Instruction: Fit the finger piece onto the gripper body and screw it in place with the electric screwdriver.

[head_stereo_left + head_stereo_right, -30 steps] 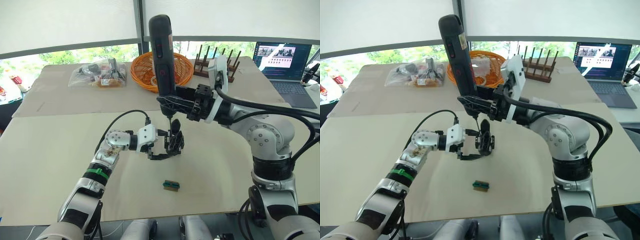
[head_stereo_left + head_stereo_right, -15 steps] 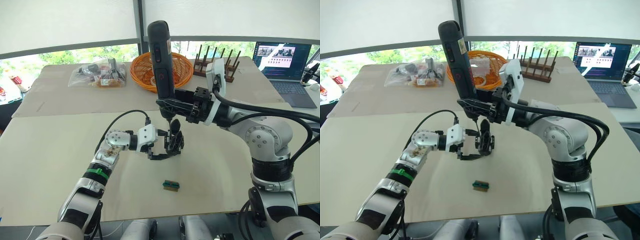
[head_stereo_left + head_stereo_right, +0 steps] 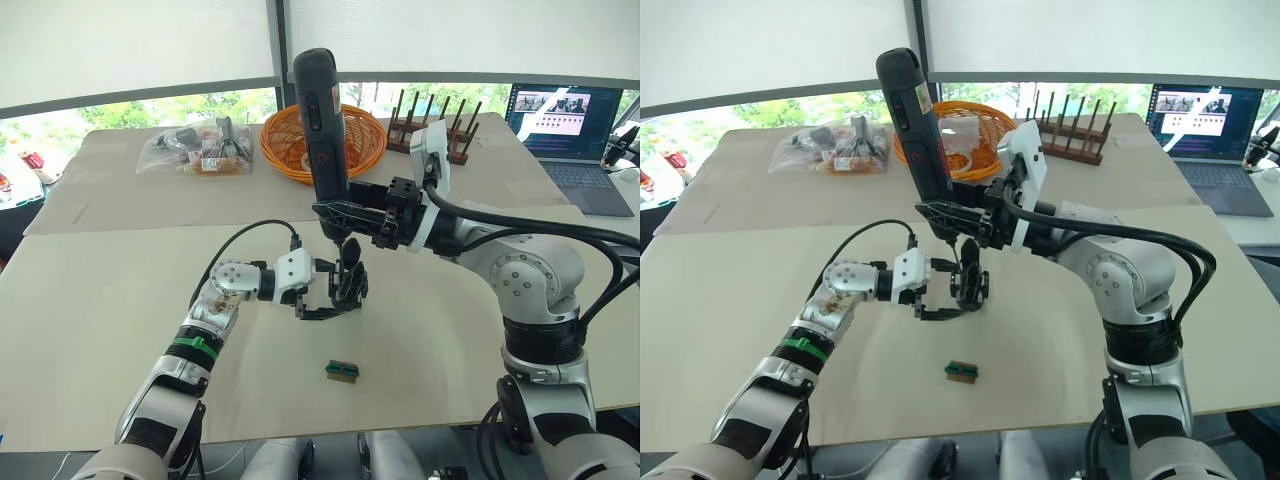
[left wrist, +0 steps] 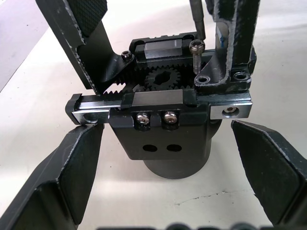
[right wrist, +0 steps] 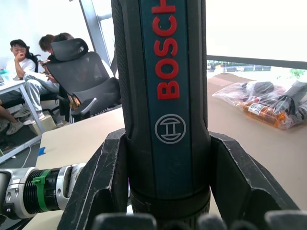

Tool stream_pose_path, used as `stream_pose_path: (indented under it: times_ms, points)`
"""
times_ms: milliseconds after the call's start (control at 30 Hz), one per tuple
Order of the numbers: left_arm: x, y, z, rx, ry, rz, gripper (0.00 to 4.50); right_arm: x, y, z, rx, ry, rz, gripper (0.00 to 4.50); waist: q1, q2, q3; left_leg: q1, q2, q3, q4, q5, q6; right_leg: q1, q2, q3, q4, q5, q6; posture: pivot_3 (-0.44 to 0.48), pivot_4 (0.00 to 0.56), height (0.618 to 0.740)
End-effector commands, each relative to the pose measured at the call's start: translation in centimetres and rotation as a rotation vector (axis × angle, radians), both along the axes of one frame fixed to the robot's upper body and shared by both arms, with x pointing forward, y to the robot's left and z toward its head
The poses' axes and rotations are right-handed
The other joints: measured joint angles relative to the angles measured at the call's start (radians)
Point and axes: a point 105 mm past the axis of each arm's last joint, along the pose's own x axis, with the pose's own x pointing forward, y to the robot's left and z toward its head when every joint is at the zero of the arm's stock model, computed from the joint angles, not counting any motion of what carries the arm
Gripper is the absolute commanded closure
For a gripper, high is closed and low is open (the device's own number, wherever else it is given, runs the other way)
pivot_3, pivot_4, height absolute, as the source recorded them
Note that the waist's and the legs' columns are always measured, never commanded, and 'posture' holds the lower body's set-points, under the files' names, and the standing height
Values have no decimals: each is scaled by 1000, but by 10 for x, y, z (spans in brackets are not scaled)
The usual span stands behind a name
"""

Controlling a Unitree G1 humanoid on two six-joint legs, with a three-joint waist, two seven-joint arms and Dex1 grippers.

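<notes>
gripper body stands upright on its round base on the table, mid-table, between the fingers of our left hand. finger piece looks seated on its right slide, upright; a screw stands proud beside it with the bit of the electric screwdriver right above its head.

handling, our guess: body is rigid plastic and metal, light, narrow base, so it will tip or spin under driver torque unless braced. best hold is low on the cylinder. the left wrist view shows our left hand's pads spread wide either side of the base with gaps, not clamping. screw is small, easy to cam out or cross-thread.

right hand is closed around the screwdriver's barrel, low near the nose, tool near vertical. rigid, top-heavy above the grip, keep it plumb.

views: left wrist view gives the rack, pinion, screw and bit tip; the eye views just show a dark lump there. right wrist view shows grip on the barrel, plus people seated behind. small green-and-brown block lies nearer us on the table.
</notes>
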Motion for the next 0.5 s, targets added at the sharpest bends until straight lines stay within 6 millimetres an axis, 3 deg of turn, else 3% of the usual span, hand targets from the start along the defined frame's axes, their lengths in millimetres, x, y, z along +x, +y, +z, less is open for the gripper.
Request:
stream_pose_path:
  times_ms: [33, 500]
  points:
    - [0, -4, 13, -20, -55, -18, 0, -9, 1, 16, 36, -86, 23, 2535, 0, 0, 0, 0, 0, 0, 0, 0, 0, 0, 0, 0, 0, 0, 0, 0, 150, 740]
    - [1, -4, 15, -22, -58, -17, 0, -9, 1, 13, 32, -83, 21, 2535, 0, 0, 0, 0, 0, 0, 0, 0, 0, 0, 0, 0, 0, 0, 0, 0, 150, 740]
